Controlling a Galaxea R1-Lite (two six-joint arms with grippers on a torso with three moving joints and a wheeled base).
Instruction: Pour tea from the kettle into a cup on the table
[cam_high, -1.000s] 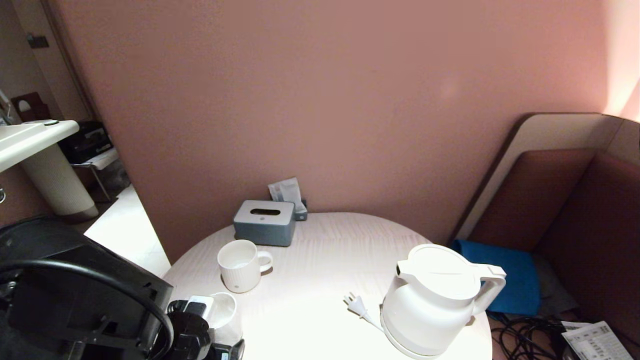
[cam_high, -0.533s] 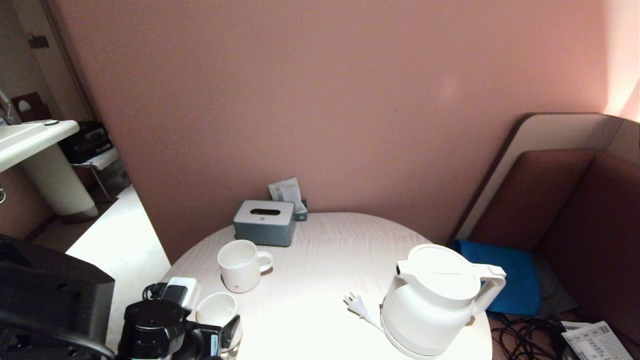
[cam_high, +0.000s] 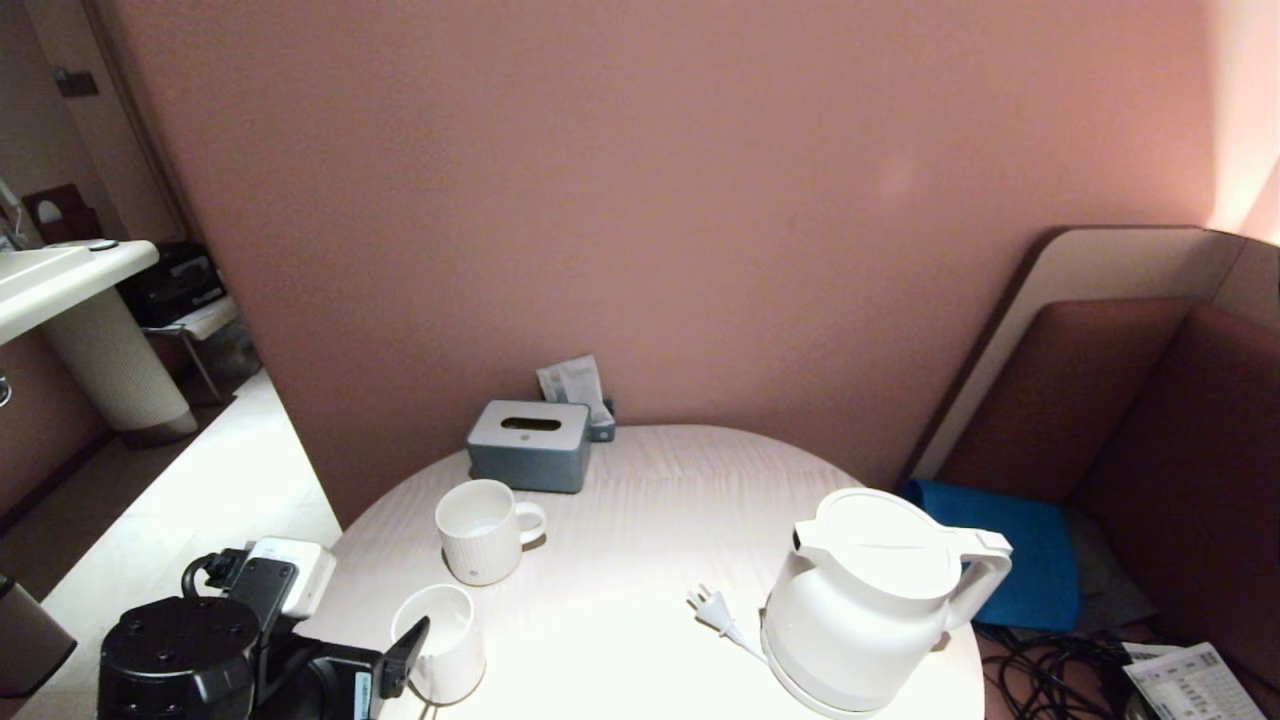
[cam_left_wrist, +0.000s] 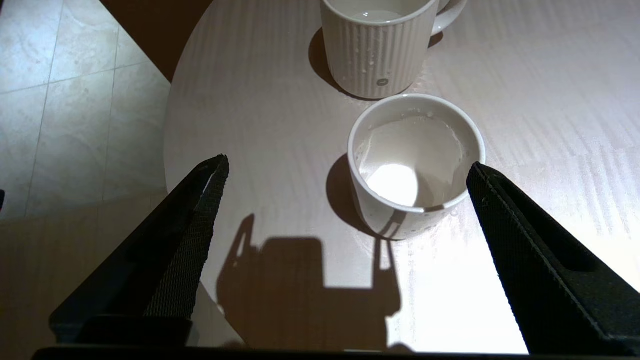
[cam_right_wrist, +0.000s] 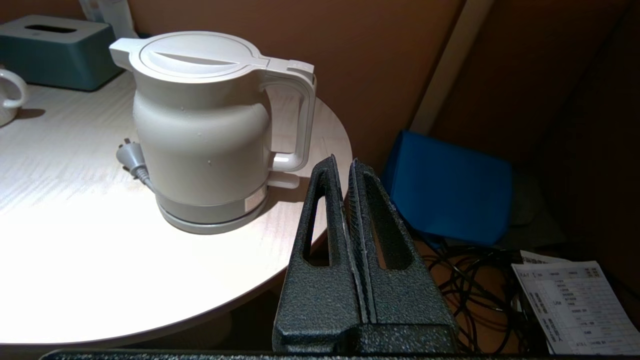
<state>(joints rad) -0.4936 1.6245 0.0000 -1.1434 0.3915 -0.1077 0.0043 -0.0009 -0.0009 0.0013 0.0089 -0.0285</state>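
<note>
The white kettle (cam_high: 870, 600) stands on its base at the right of the round white table (cam_high: 640, 500), handle turned right. The small white cup (cam_high: 445, 640) stands upright near the table's front left edge. My left gripper (cam_left_wrist: 347, 164) is open wide, low at the table's front left edge. The cup (cam_left_wrist: 415, 165) sits just beyond its fingertips, close to one finger, wet inside and free. My right gripper (cam_right_wrist: 344, 161) is shut and empty, off the table's right edge. It is a short way from the handle of the kettle (cam_right_wrist: 200, 130).
A ribbed white mug (cam_high: 482, 530) stands just behind the cup. A grey tissue box (cam_high: 530, 445) is at the back. The kettle's plug (cam_high: 712, 608) lies left of the kettle. A blue cushion (cam_high: 1010, 560) and floor cables (cam_high: 1060, 670) are right of the table.
My left arm has drawn back to the left and risen, uncovering the cup, which stays standing where it was. Kettle and mug have not moved.
</note>
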